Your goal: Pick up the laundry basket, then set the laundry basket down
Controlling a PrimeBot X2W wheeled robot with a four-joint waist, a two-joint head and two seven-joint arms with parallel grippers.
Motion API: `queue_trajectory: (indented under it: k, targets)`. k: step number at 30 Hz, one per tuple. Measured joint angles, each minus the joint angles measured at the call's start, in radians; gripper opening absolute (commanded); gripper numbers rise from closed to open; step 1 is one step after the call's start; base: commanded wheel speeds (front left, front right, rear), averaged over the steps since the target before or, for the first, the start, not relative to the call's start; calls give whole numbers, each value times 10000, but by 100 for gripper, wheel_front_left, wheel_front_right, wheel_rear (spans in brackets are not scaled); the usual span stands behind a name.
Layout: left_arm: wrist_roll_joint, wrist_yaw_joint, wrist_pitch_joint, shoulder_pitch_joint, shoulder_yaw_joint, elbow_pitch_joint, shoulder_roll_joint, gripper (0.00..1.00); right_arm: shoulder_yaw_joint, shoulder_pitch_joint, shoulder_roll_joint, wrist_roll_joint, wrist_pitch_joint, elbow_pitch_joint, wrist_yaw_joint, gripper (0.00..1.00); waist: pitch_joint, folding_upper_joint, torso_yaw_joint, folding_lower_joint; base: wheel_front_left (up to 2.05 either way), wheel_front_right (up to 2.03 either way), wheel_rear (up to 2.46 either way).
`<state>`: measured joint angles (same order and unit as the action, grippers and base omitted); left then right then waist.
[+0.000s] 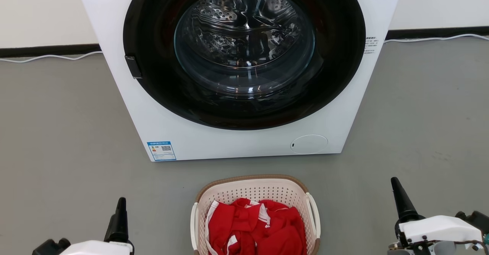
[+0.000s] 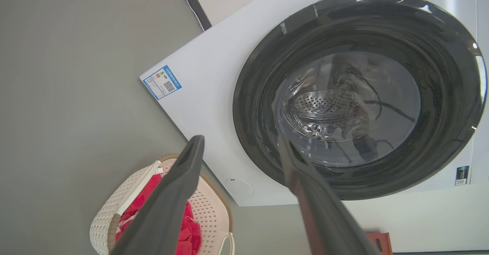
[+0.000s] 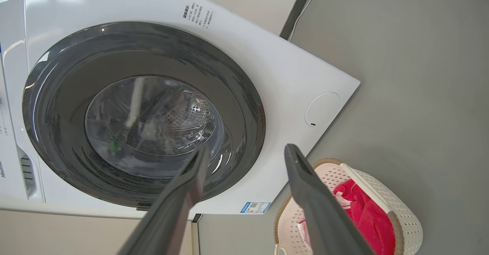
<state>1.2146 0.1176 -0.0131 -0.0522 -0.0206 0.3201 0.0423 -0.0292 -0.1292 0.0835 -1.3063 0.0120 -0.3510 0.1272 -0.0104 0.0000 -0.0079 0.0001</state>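
Laundry basket (image 1: pixel 253 191) on floor (image 1: pixel 57 133), between left gripper (image 2: pixel 240 140) and right gripper (image 3: pixel 246 149), touching neither; washer (image 1: pixel 191 133) just beyond.
Both grippers: fingers spread apart, holding nothing.
Basket judged light, stiff perforated plastic, part-filled with soft red garment (image 1: pixel 263 226); load may shift on tilt.
Recommended hold: white side handles (image 1: pixel 315 213), one per gripper, lift kept level.

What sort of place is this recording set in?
Probably a laundry area or test room: a front-loading washer stands on a grey floor, with a laundry basket of red clothes before it.
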Motion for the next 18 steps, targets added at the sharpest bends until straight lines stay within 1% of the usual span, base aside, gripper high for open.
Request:
queue_trajectory:
  k: [10,18]
  targets:
    - [-1881,12,-284,-67,-192,-100,29,100,-334,-221,117,1662,307,-42,0,100,-14,0,-10,-1,0,0,0]
    - [-3266,12,-520,-103,-332,-123,50,100,-813,-373,219,2905,466,-324,0,100,-20,0,-10,-1,0,0,0]
